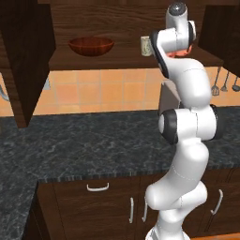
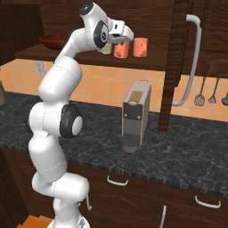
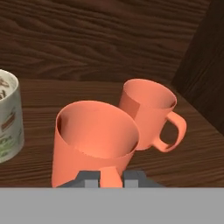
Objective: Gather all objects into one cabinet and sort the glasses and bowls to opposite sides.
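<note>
In the hand view my gripper's fingers are on either side of the handle of an orange cup [image 3: 94,140]. Just behind it, touching or nearly so, stands the red-orange handled mug [image 3: 148,109], handle to the right. The cream tumbler [image 3: 6,118] is at the left. All three are on the shelf of the dark wooden cabinet [image 3: 87,39]. From the right base view the gripper [image 2: 119,41] sits over the orange cup [image 2: 120,50], between the tumbler [image 2: 105,48] and the mug [image 2: 140,46]. The brown wooden bowl [image 1: 91,45] rests at the shelf's left end.
A coffee machine [image 2: 136,116] stands on the dark stone counter [image 1: 93,145] below the cabinet. The cabinet's open doors [image 1: 23,61] jut out on both sides; the right one carries a long pale handle [image 2: 193,58]. Kitchen utensils [image 2: 205,93] hang on the tiled wall at the right.
</note>
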